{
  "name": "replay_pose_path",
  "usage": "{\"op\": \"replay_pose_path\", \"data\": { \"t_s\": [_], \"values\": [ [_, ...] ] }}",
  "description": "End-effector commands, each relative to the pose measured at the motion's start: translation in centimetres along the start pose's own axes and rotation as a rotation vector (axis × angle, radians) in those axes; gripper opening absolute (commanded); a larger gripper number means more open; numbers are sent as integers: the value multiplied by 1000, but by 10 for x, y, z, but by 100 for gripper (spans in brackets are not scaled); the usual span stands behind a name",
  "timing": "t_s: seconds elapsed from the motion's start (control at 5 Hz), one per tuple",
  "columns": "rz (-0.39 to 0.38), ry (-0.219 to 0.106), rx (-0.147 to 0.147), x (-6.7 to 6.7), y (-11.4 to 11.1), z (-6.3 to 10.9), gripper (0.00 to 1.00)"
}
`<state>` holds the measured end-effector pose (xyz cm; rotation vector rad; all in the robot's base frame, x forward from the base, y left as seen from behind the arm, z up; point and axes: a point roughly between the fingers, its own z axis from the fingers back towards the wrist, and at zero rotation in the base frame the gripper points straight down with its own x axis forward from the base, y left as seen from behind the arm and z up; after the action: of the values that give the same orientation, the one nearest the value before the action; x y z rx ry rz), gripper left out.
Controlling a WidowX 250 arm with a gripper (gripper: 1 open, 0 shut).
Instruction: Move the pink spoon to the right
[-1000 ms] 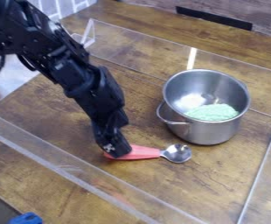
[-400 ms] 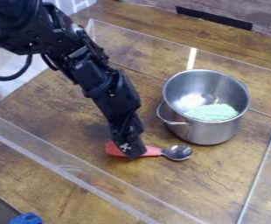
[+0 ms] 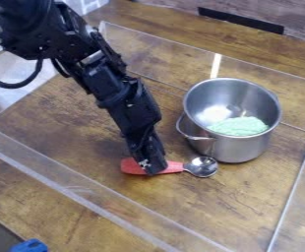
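Observation:
The pink spoon (image 3: pixel 179 166) lies flat on the wooden table (image 3: pixel 63 128), in front of the steel pot (image 3: pixel 230 119). Its coral handle points left and its shiny round bowl (image 3: pixel 202 166) lies just below the pot's front wall. My black gripper (image 3: pixel 150 162) points steeply down onto the middle of the handle. Its fingers are shut on the handle, and they hide the handle's middle. The arm slants up to the upper left.
The steel pot holds green contents (image 3: pixel 239 126) and stands right of centre. A clear plastic wall (image 3: pixel 63 187) fences the work area on all sides. A blue object (image 3: pixel 30 246) sits outside it at the bottom left.
My gripper has shifted right along the handle and closed on it. The spoon has slid slightly toward the pot.

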<state>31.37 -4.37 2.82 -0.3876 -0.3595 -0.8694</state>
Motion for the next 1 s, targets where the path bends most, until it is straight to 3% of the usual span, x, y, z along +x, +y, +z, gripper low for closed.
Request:
{"op": "replay_pose_path", "data": {
  "t_s": [0.0, 0.6, 0.8],
  "values": [
    [1, -19, -5, 9, 0, 7, 0],
    [68, 0, -84, 7, -3, 7, 0],
    [87, 6, -110, 6, -3, 7, 100]
  ]
}}
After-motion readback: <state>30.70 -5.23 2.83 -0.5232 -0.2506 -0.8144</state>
